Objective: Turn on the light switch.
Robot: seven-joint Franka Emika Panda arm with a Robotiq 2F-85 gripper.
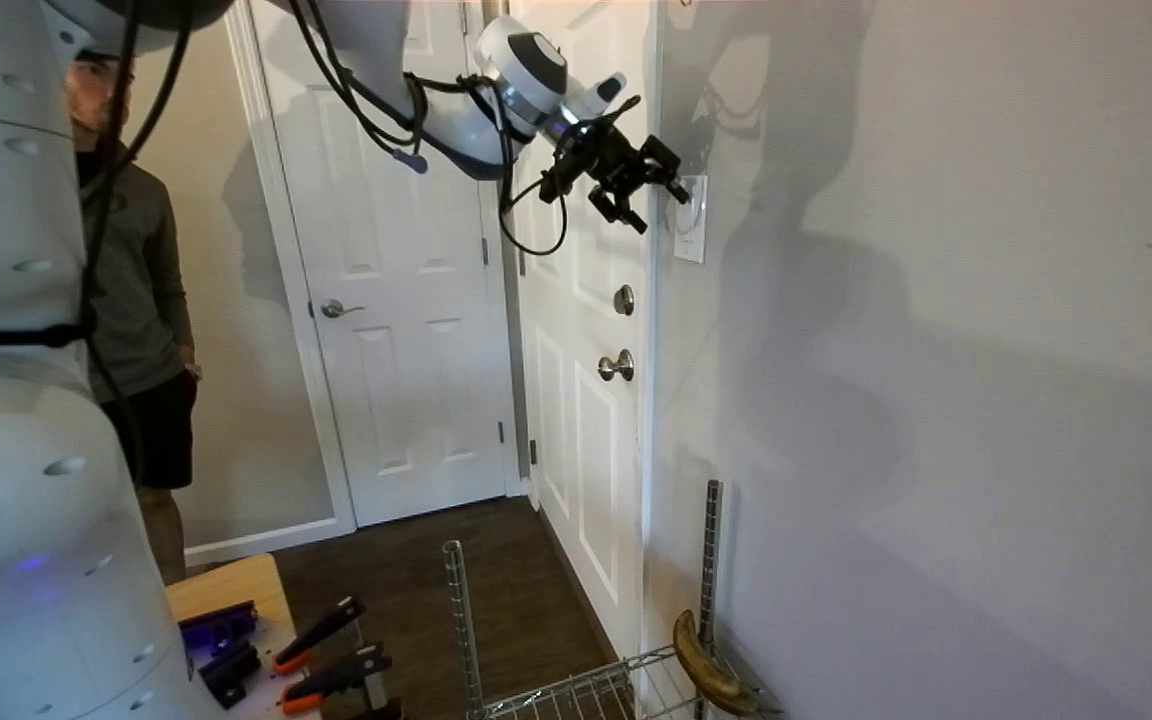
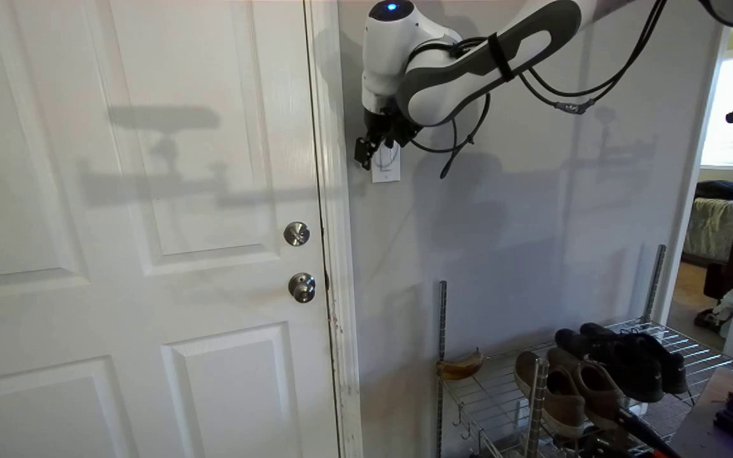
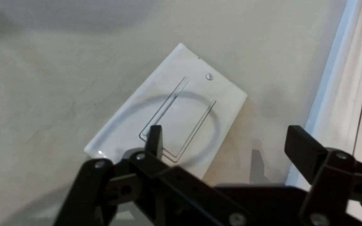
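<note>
Though gripping nothing, holds the Robotiq gripper (image 3: 224,135) spread, with one fingertip (image 3: 153,139) near the paddle light switch (image 3: 184,116), presumably for single-finger pushing.

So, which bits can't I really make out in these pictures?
Light switch, wrist view: part of the plate is hidden behind the claw. In an exterior view, the claw hides its top.
Person in the grey sweatshirt, an exterior view: one side is hidden behind the robot arm.
Robot arm, both exterior views: cut off by the top edge.
Wire shelf, both exterior views: cut off by the bottom edge.
</note>
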